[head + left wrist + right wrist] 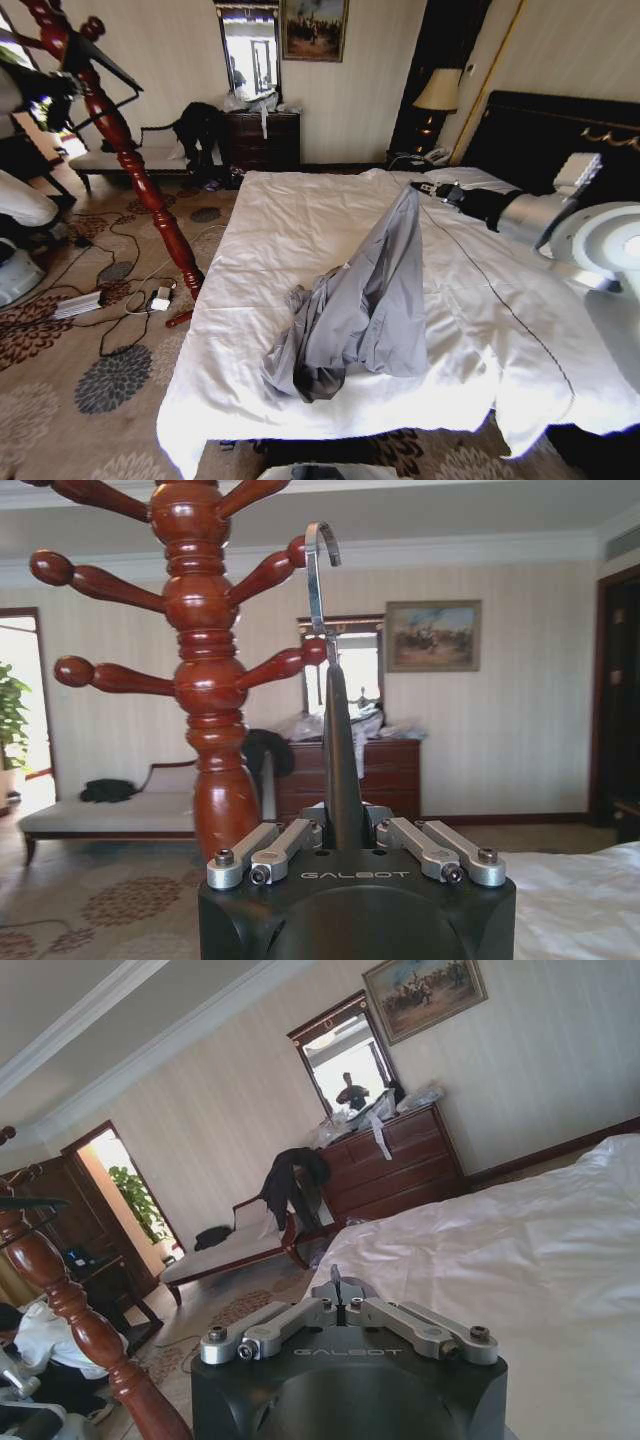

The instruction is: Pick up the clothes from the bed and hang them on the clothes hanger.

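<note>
A hotel-style bedroom is seen, with patterned carpet, a dark dresser under a mirror, and the bed (300, 230) spread with a white duvet. The pale grey-blue shirt (365, 290) is held up by 1 end near the middle of the bed, the rest trailing in a crumpled heap toward the foot edge. The right gripper (424, 188) is clenched on the raised end of the shirt, so that the fabric can be drawn clear of the duvet. The clothes hanger (338, 750) is gripped edge-on and upright by the closed left gripper (348, 830), its silver hook topmost, close beside the red-brown wooden pole (130, 150); it appears to be kept ready there to receive the shirt.
</note>
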Motion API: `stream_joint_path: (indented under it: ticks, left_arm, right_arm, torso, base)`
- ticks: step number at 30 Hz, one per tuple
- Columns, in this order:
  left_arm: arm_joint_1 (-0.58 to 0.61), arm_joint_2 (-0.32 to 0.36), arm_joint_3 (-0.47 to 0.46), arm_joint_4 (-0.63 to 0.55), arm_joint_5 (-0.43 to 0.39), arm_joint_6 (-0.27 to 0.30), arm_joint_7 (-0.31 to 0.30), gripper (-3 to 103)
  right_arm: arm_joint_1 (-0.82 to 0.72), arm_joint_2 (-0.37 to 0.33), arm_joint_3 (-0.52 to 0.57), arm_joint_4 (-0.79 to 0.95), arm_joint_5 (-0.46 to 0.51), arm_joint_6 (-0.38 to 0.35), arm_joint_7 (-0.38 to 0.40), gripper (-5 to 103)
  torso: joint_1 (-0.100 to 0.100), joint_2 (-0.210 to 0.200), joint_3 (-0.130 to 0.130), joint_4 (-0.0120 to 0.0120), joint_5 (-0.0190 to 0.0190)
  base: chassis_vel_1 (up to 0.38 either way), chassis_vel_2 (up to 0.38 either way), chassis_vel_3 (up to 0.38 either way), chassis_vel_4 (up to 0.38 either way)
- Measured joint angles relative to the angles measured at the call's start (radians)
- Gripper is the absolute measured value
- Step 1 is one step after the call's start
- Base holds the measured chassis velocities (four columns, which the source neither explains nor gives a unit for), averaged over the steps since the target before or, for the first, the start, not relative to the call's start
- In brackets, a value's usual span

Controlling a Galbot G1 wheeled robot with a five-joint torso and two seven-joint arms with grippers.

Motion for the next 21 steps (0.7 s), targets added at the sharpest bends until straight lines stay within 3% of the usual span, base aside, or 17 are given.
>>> stream_joint_path:
  ticks: [5,7,8,10,11,14,16,17,21]
  left_arm:
    - [-0.046,-0.118,0.023,-0.135,0.001,-0.014,0.044,18]
    - [-0.06,-0.186,0.043,-0.209,0.003,-0.031,0.087,18]
    - [-0.06,-0.186,0.043,-0.209,0.003,-0.031,0.087,18]
    - [-0.069,-0.235,0.091,-0.268,0.013,-0.045,0.122,18]
    - [-0.069,-0.235,0.091,-0.268,0.013,-0.045,0.122,18]
    - [-0.074,-0.307,0.156,-0.353,0.034,-0.051,0.138,18]
    - [-0.077,-0.341,0.177,-0.387,0.043,-0.052,0.142,18]
    - [-0.078,-0.389,0.203,-0.445,0.053,-0.055,0.143,18]
    - [-0.073,-0.467,0.241,-0.528,0.074,-0.067,0.162,18]
  right_arm:
    - [-0.042,-0.026,0.044,0.014,-0.001,0.002,0.001,0]
    - [-0.153,-0.072,0.152,0.036,-0.003,0.004,-0.003,0]
    - [-0.153,-0.072,0.152,0.036,-0.003,0.004,-0.003,0]
    - [-0.325,-0.127,0.32,0.068,-0.007,0.004,-0.015,0]
    - [-0.325,-0.127,0.32,0.068,-0.007,0.004,-0.015,0]
    - [-0.47,-0.159,0.454,0.097,-0.009,0.005,-0.02,0]
    - [-0.498,-0.16,0.472,0.104,-0.012,0.006,-0.02,0]
    - [-0.515,-0.16,0.484,0.11,-0.017,0.008,-0.02,0]
    - [-0.517,-0.162,0.487,0.113,-0.025,0.009,-0.02,0]
  torso:
    - [0.0,0.0,0.0,0.0006,0.0]
    - [0.0,0.0,0.0,0.0011,0.0001]
    - [0.0,0.0,0.0,0.0011,0.0001]
    - [0.0,0.0,0.0,-0.0009,0.0005]
    - [0.0,0.0,0.0,-0.0009,0.0005]
    - [0.0,0.0,0.0,-0.0012,-0.0001]
    - [0.0,0.0,0.0,-0.0004,-0.0001]
    - [0.0,0.0,0.0,0.0013,0.0002]
    - [0.0,0.0,0.0,0.0005,0.0003]
  base:
    - [0.0,0.0,0.0,0.0]
    - [0.0,0.0,0.0,0.0]
    - [0.0,0.0,0.0,0.0]
    - [0.0,0.0,0.0,0.0]
    - [0.0,0.0,0.0,0.0]
    - [0.0,0.0,0.0,0.0]
    - [0.0,0.0,0.0,0.0]
    - [0.0,0.0,0.0,0.0]
    - [0.0,0.0,0.0,0.0]
